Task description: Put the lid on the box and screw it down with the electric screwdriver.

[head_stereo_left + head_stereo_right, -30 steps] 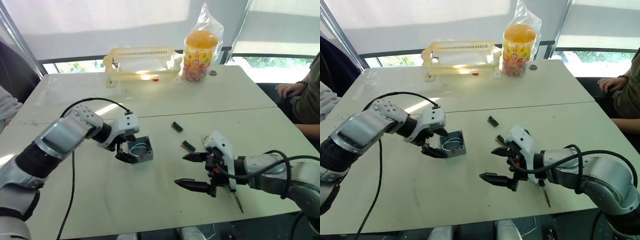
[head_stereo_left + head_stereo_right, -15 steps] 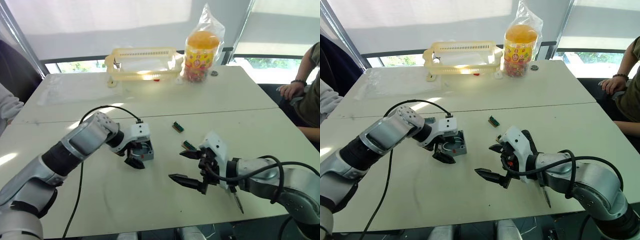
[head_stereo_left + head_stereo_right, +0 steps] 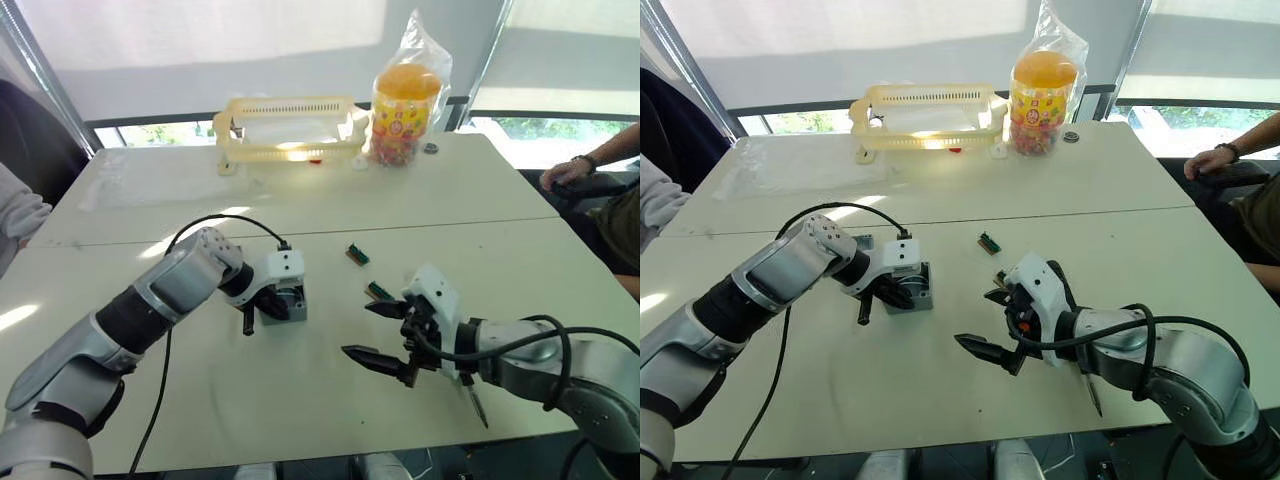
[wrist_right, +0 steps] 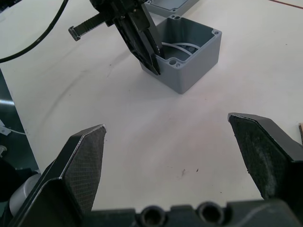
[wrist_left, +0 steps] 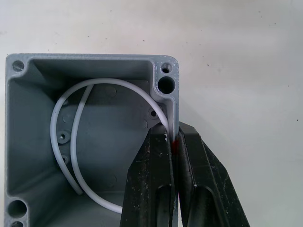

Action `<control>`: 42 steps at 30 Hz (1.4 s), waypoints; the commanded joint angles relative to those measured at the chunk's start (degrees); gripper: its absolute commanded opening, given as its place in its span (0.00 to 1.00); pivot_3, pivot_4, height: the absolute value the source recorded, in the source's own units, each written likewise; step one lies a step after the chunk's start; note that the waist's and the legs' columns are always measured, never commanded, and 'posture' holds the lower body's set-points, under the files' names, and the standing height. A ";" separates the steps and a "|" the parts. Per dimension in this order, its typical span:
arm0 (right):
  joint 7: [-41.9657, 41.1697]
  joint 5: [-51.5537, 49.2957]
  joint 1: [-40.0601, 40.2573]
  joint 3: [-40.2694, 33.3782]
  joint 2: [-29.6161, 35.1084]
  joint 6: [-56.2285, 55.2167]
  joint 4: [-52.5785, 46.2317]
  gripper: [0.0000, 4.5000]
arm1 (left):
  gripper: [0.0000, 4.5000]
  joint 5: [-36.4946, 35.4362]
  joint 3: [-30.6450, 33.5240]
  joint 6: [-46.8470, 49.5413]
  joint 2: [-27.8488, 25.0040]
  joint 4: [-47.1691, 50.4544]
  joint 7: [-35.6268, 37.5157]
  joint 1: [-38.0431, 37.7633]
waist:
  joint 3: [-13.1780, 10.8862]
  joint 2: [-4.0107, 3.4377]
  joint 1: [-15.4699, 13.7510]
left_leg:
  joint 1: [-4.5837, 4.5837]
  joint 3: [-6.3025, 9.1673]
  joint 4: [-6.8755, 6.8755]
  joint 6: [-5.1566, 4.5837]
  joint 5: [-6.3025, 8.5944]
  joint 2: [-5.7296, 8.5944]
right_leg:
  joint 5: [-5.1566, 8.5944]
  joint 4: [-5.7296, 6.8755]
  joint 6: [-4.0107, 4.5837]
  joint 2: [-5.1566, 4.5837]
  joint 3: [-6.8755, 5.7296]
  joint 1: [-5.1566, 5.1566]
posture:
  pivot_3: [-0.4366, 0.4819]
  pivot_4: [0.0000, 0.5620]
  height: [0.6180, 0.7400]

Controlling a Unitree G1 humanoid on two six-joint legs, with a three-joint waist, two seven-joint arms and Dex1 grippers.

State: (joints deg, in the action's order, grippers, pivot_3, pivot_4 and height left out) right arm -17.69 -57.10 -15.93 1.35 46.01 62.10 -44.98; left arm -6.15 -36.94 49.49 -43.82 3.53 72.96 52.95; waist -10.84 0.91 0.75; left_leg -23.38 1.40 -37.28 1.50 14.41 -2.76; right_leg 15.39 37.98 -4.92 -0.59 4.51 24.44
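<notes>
Your left gripper (image 5: pixel 174 142) is pinching one wall of the box (image 5: pixel 90 137), one finger inside and one outside, just left of centre in the head views. A white wire loop (image 5: pixel 71 142) lies inside the box, and a red mark shows between the fingertips. The lid (image 3: pixel 862 242) peeks out behind the left arm, near the box. Your right gripper (image 3: pixel 384 333) hovers spread wide, lower right of centre, facing the box. The screwdriver (image 3: pixel 473 400) lies under the right forearm. At upper centre stands a jar (image 3: pixel 398 100); you can't read its printing.
</notes>
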 commanded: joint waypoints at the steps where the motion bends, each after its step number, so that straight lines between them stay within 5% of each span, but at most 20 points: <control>1: -0.80 -0.95 0.75 -2.67 0.92 -0.66 -2.93 1.00 | 0.01 -0.05 1.90 -10.33 -0.21 2.38 2.86 -1.46 | 0.00 0.00 -0.01 | 0.00 0.00 0.00 0.00 0.00 0.00 | 0.00 0.00 0.00 0.00 0.00 0.00 | 0.48 0.27 1.00; 13: -1.91 -2.36 2.07 -5.56 2.58 -0.41 -4.02 1.00 | 0.01 4.32 0.71 -41.41 1.10 -5.80 17.57 0.05 | -0.01 0.01 0.03 | -0.01 -0.01 -0.02 0.00 0.00 0.00 | 0.00 0.00 0.01 0.01 0.00 0.00 | 0.48 0.27 1.00; 27: 1.96 -2.58 3.74 -4.97 1.71 -0.54 -5.22 1.00 | 0.01 8.14 -2.20 -55.54 6.99 -19.69 19.54 3.83 | -0.02 0.02 0.10 | -0.02 0.01 -0.03 -0.01 0.00 0.00 | 0.00 0.00 0.00 0.02 0.00 0.00 | 0.48 0.27 1.00; 30: 2.15 -2.47 4.10 -4.84 1.66 -0.70 -5.32 1.00 | 0.21 5.89 -3.32 -55.34 6.07 -19.10 19.54 3.88 | -0.01 0.02 0.12 | -0.02 0.01 -0.03 -0.01 0.00 0.00 | 0.00 0.01 0.00 0.02 0.00 0.00 | 0.48 0.27 1.00; 35: 1.24 -2.62 4.42 -5.16 2.11 -0.93 -5.14 1.00 | 0.72 3.39 -0.61 -50.30 5.15 -16.63 19.54 4.04 | -0.02 0.02 0.13 | -0.03 0.01 -0.03 -0.01 0.00 0.00 | 0.00 0.01 0.00 0.02 0.00 0.00 | 0.48 0.27 1.00; 42: -1.59 -5.24 3.28 -6.99 2.93 -1.39 -4.05 1.00 | 0.72 -6.89 11.95 -31.92 -2.18 -11.32 19.54 6.13 | -0.02 0.01 0.50 | -0.02 0.04 -0.02 -0.01 0.00 -0.02 | 0.01 0.03 -0.01 0.03 -0.02 0.01 | 0.48 0.27 1.00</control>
State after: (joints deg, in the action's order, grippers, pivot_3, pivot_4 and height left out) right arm -18.14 -60.70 -11.65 -3.43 48.33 62.04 -48.02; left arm -9.55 -30.96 12.64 -43.47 -9.37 92.34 57.12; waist -10.87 0.92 1.25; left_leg -23.40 1.45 -37.29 1.49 14.42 -2.78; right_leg 15.41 38.02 -4.94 -0.55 4.49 24.45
